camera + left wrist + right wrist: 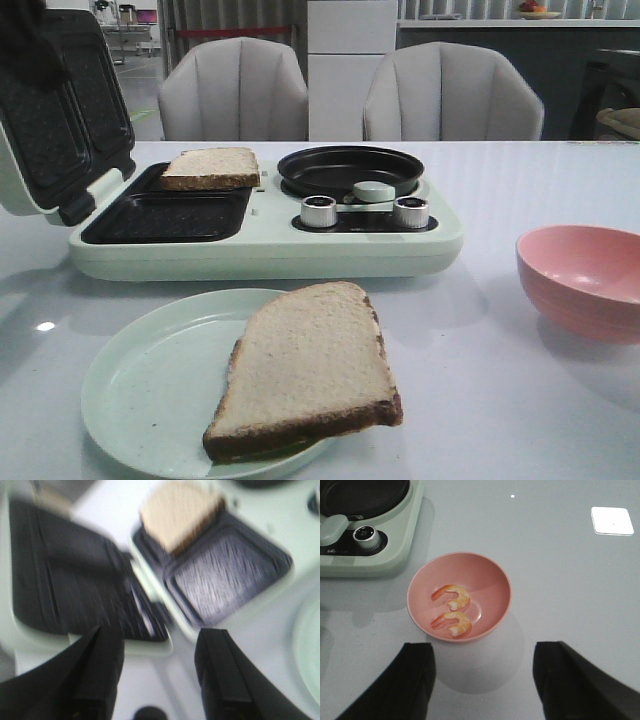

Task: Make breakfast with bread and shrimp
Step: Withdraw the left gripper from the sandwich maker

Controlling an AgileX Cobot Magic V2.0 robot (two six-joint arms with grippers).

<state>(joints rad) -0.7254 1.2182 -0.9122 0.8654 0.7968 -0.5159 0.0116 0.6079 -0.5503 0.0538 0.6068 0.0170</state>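
Note:
One bread slice [212, 167] lies in the far compartment of the breakfast maker's sandwich tray; it also shows in the left wrist view [177, 512]. The second bread slice [310, 370] lies on a pale green plate [130, 380] at the front. Two small orange-pink shrimp [454, 596] [454, 622] lie in a pink bowl [495, 580]. My left gripper [160, 632] is open and empty, above the maker's open lid and tray; that view is blurred. My right gripper [484, 650] is open and empty, above the table just short of the bowl.
The pale green breakfast maker [270, 245] has its dark lid [50, 110] raised at the left, a black pan [350, 168] and two silver knobs [318, 211]. The pink bowl [585, 280] stands at the table's right. Two chairs stand behind.

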